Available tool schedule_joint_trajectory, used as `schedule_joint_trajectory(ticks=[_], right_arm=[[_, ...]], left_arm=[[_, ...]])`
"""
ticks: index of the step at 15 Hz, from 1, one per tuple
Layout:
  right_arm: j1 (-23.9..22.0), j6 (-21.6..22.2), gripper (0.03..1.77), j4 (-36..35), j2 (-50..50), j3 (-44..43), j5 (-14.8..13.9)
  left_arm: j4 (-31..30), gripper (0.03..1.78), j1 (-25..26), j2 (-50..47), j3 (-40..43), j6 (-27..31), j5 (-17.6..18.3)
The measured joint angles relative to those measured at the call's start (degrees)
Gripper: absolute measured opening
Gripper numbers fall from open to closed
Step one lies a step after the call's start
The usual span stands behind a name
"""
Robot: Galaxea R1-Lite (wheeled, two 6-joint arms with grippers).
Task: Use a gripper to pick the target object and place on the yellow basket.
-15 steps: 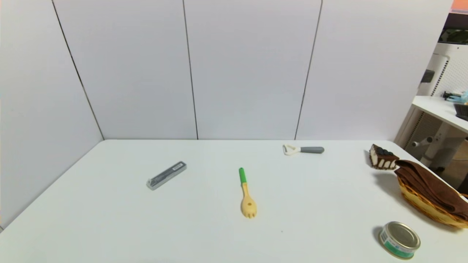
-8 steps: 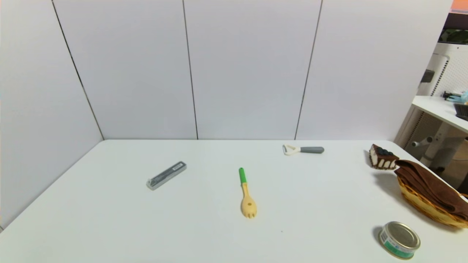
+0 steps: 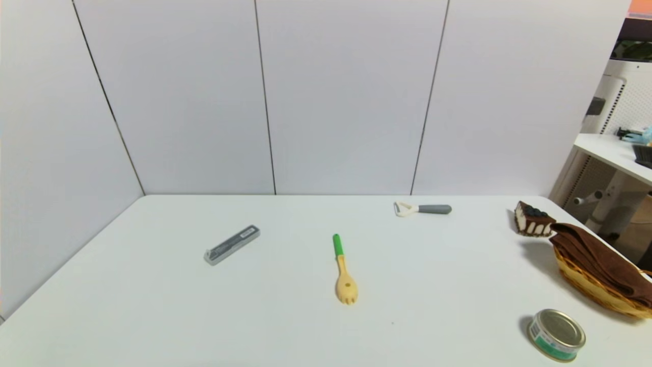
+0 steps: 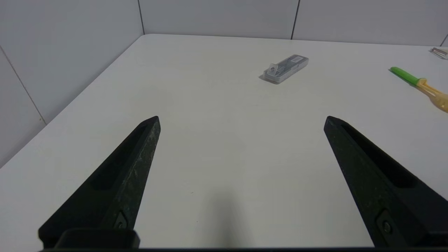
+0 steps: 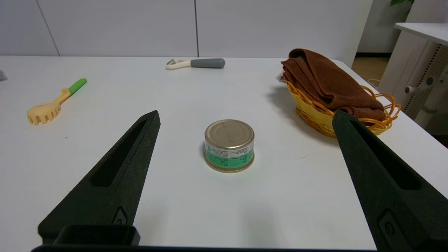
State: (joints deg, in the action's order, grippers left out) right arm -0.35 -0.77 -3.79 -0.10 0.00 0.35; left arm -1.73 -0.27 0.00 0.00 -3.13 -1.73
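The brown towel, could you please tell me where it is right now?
In the head view the brown towel lies draped in the yellow basket at the table's right edge, between the cake slice and the tin can.

tin can point(image 5: 229, 145) label print, unreadable

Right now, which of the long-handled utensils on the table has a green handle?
The spork, lying mid-table: green handle, yellow head. The peeler farther back has a grey handle and a white head.
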Motion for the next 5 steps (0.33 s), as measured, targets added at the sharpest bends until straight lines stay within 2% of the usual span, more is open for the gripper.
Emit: schedule_joint_trajectory(ticks=[5], right_arm=[[0.0, 0.4, 1.69, -0.6, 0.0, 0.0, 0.0]], left_arm=[[0.0, 1.69, 0.0, 0.0, 0.0, 0.0, 0.0]])
